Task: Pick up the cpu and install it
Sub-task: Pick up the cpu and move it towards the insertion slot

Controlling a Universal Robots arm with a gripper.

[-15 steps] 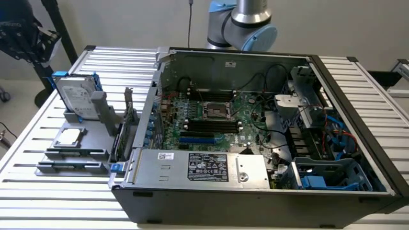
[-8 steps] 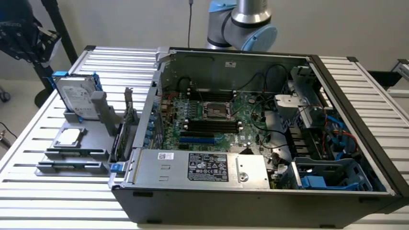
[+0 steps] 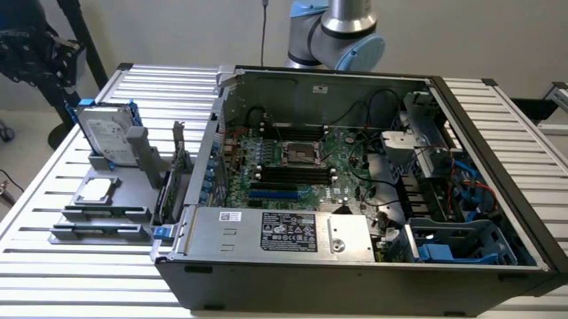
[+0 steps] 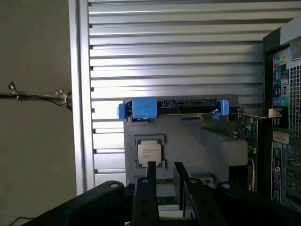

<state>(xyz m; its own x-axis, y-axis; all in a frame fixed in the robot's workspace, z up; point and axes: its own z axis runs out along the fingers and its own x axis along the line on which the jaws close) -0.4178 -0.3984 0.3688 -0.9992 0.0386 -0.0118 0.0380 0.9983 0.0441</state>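
Note:
The cpu, a small flat square chip with a dull silver top, lies in a holder on the grey fixture at the exterior view's left. In the wrist view the cpu sits face up just past my gripper. The two dark fingers stand a little apart with nothing between them, clear of the chip. The open computer case shows its motherboard, with the bare cpu socket near the middle. Behind the case stands the arm.
A large silver hard drive in a blue frame stands upright on the fixture behind the cpu, and its blue frame also shows in the wrist view. A circuit card stands between fixture and case. The slatted metal table has an edge at the left.

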